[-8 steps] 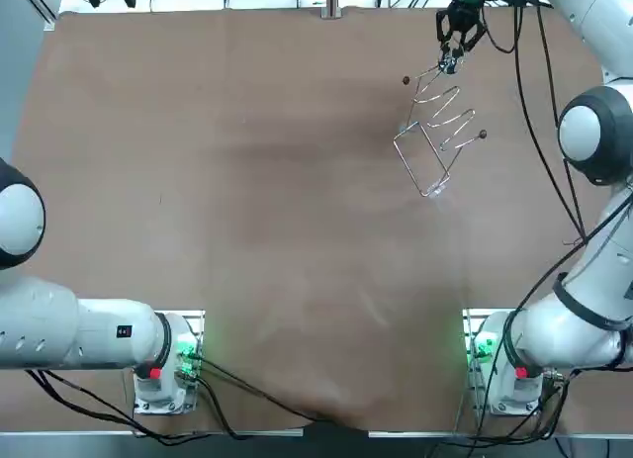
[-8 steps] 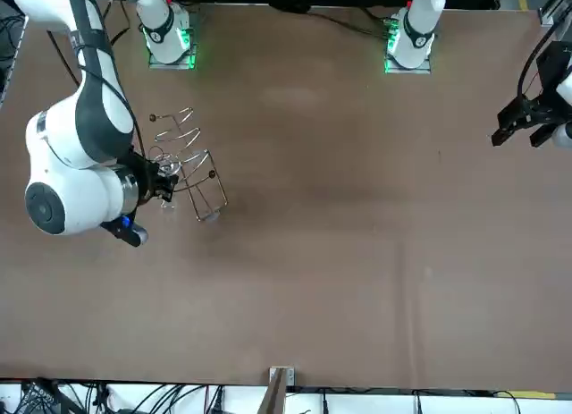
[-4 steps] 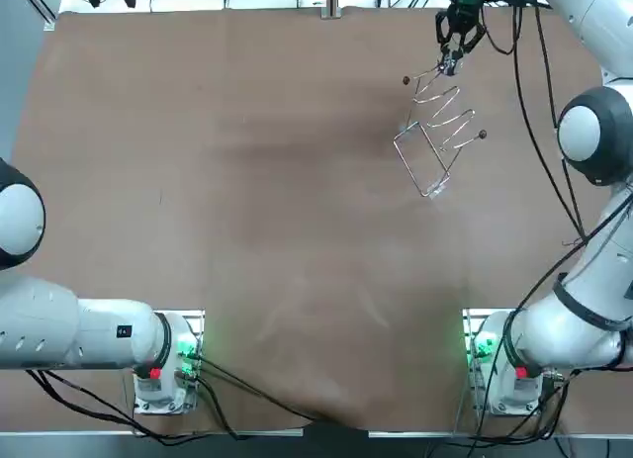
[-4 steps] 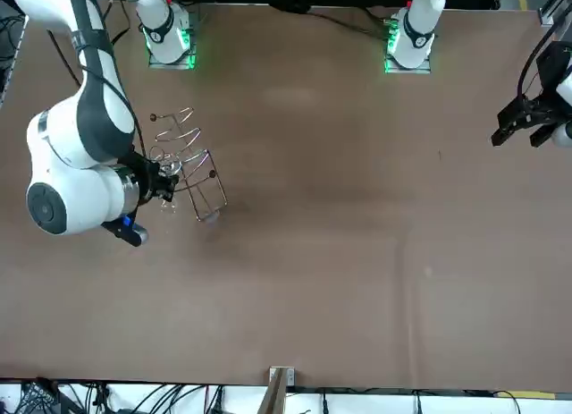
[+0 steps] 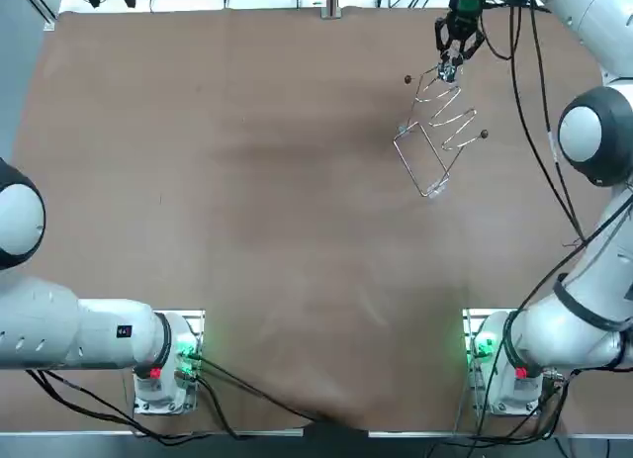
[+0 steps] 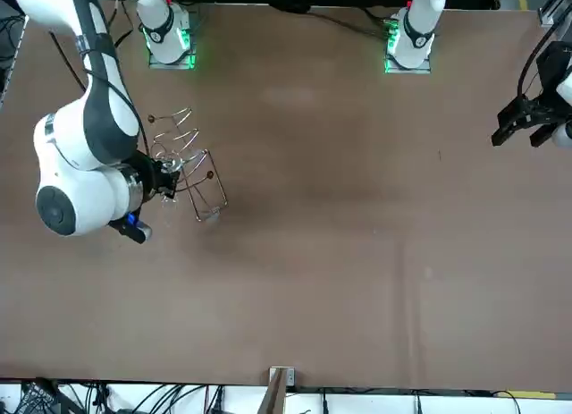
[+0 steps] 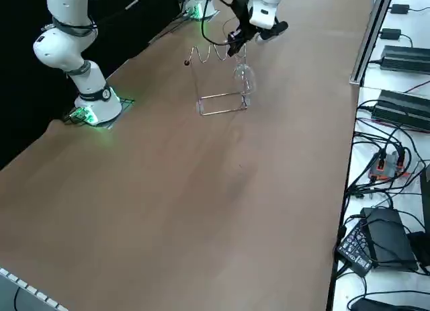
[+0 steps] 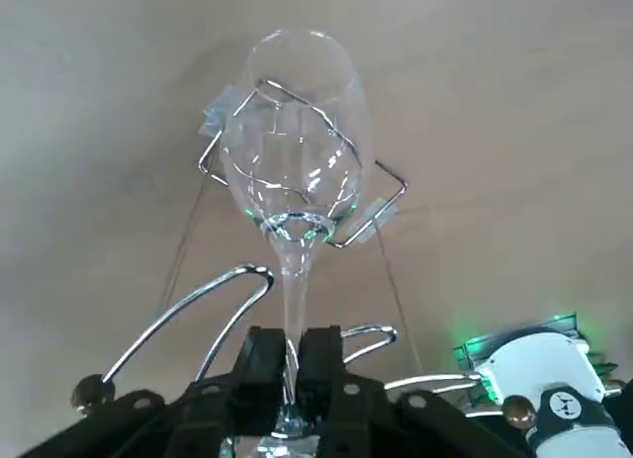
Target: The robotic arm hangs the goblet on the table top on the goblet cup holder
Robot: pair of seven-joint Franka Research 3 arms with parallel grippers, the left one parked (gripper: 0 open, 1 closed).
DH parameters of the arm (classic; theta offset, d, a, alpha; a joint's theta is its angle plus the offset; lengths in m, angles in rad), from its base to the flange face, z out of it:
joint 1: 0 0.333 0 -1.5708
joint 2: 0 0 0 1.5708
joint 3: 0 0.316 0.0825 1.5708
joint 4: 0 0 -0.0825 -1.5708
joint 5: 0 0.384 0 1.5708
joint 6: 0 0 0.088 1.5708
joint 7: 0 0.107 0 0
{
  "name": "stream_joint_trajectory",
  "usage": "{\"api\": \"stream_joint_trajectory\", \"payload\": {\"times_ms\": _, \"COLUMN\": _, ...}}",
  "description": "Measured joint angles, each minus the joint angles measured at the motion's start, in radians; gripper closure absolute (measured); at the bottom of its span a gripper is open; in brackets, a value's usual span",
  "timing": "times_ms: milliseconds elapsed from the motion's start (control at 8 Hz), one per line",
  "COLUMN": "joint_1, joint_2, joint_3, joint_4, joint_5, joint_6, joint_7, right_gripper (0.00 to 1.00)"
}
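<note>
The right gripper (image 8: pixel 290 357) pinched the thin stem of the goblet (image 8: pixel 293 171), which hung bowl down at one end of the wire cup holder (image 5: pixel 438 134).

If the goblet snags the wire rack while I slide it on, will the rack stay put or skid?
Likely stay put: the rack is thin bent wire on a small base, but clear tape visibly fixes it to the table. Its looped rail may flex. The right hand pinches the goblet only by its stem, so a snag might twist it.
</note>
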Motion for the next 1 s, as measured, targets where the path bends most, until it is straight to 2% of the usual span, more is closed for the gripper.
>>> {"api": "stream_joint_trajectory", "payload": {"times_ms": 625, "joint_1": 0.02, "joint_2": -0.003, "joint_3": 0.003, "joint_4": -0.03, "joint_5": 0.006, "joint_6": 0.012, "joint_7": 0.003, "right_gripper": 0.89}}
{"api": "stream_joint_trajectory", "payload": {"times_ms": 1000, "joint_1": 0.033, "joint_2": -0.003, "joint_3": 0.003, "joint_4": -0.034, "joint_5": 0.053, "joint_6": 0.018, "joint_7": 0.011, "right_gripper": 0.89}}
